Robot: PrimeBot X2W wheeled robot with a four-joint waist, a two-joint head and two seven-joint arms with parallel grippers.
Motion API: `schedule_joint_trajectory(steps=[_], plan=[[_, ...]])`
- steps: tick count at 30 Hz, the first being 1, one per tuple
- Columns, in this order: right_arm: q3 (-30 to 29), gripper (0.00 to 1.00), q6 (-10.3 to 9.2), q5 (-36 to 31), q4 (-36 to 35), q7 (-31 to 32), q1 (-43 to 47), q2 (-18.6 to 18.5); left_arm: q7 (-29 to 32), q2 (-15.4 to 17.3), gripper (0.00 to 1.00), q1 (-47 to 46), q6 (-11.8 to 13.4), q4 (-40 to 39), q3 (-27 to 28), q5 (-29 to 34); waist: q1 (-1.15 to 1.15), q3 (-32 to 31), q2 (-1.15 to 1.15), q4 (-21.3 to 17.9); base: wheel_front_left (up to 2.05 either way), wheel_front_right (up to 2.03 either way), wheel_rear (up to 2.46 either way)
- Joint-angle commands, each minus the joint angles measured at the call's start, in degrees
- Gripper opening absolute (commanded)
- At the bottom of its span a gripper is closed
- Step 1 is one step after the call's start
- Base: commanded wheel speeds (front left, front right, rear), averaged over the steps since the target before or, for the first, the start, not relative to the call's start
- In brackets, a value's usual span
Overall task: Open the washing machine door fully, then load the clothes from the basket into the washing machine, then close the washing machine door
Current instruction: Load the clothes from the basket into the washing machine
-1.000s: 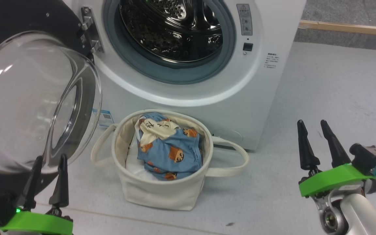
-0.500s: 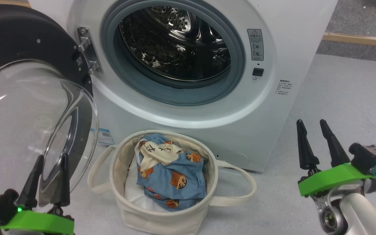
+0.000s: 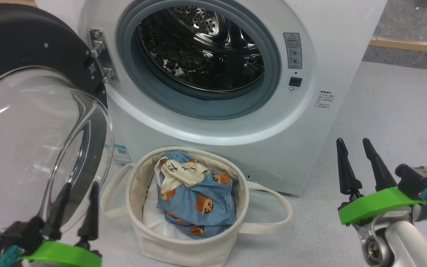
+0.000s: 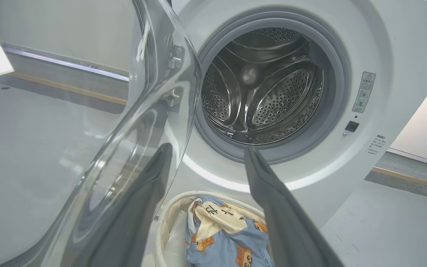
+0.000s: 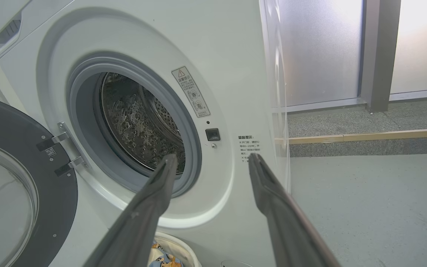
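The white washing machine (image 3: pixel 235 148) stands with its washing machine door (image 3: pixel 20 48) swung wide to the left, the clear glass bowl (image 3: pixel 32 148) bulging toward me. The steel drum (image 3: pixel 202 48) holds nothing. On the floor in front sits the cream basket (image 3: pixel 184 244), with the blue printed clothes (image 3: pixel 198 200) piled in it. My left gripper (image 3: pixel 80 184) is open, low beside the glass bowl and left of the basket. In the left wrist view my left gripper (image 4: pixel 209 147) points over the clothes (image 4: pixel 228 241) toward the drum. My right gripper (image 3: pixel 352 141) is open, right of the machine.
Grey floor spreads out to the right of the machine. A wooden strip (image 3: pixel 410 44) runs along the floor behind it. A small blue sticker (image 3: pixel 121 154) marks the machine's lower left. Frosted panels (image 5: pixel 321 48) stand at the back in the right wrist view.
The head camera tilted up a second ago, shifting the whole picture down. Since then my left gripper has moved right, toward the basket. The right gripper has held still.
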Motion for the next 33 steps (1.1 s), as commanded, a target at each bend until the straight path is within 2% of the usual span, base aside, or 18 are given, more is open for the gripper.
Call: schedule_joint_trajectory(steps=[1,7,16,21,25,28,33], plan=[[0.88,1.0,0.42,-0.45,-1.46,-0.71,-0.88,-0.35,-0.24,0.87,1.0,-3.57,0.07,-1.37,1.11,0.61,0.0,0.26,0.0,0.0,0.0,0.0,0.0],[0.12,1.0,0.42,-0.89,-1.73,-0.71,-1.64,-0.57,-0.3,-0.61,1.0,-6.45,0.6,-0.42,-0.6,2.45,0.0,2.91,0.0,0.23,0.0,0.0,0.0],[0.19,1.0,0.42,-1.7,-3.18,-0.71,-3.59,-0.95,-0.32,-3.61,1.0,-12.04,-0.42,2.22,-2.5,2.69,0.0,7.6,0.0,-0.38,0.0,0.0,0.0],[0.07,1.0,0.42,-2.18,-4.07,-0.71,-5.24,-1.67,-0.33,-4.84,1.0,-16.48,-0.88,8.26,-5.08,0.24,0.0,11.27,0.0,-1.08,0.0,0.0,0.0],[0.15,1.0,0.42,-2.68,-4.87,-0.71,-7.19,-2.88,0.06,-5.28,1.0,-21.19,-0.94,15.34,-9.93,-4.88,0.0,15.17,0.0,-1.39,0.0,0.0,0.0],[0.26,1.0,0.42,-3.07,-5.54,-0.71,-8.79,-3.72,0.0,-4.75,1.0,-25.3,-0.95,18.78,-15.58,-9.53,0.0,18.24,0.0,-1.55,0.0,0.0,0.0],[0.53,1.0,0.42,-3.63,-6.55,-0.71,-10.94,-4.55,0.12,-4.21,1.0,-31.5,-0.96,27.07,-20.34,-16.89,0.0,22.96,0.0,-2.0,0.0,0.0,0.0]])
